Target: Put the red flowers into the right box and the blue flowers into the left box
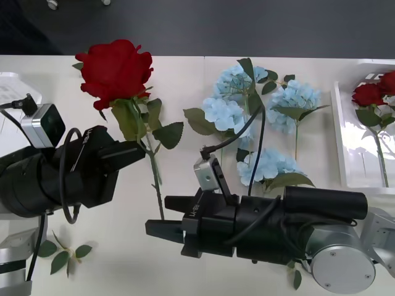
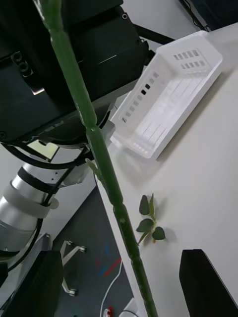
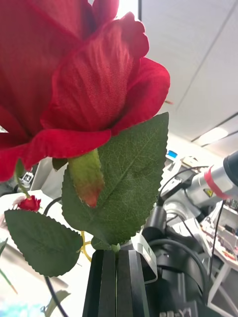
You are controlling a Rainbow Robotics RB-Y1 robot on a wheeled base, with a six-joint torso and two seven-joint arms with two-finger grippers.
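Two red flowers in right box

One red rose is held up above the table, its deep-red bloom uppermost and its thin green stem hanging down, dark leaves just under the bloom. Two more red roses lie in the right box, a white shallow tray at the table's right edge. The blue flowers, pale hydrangea-like clusters with broad green leaves, lie together on the table between them. The left box, white with slotted walls, sits empty.
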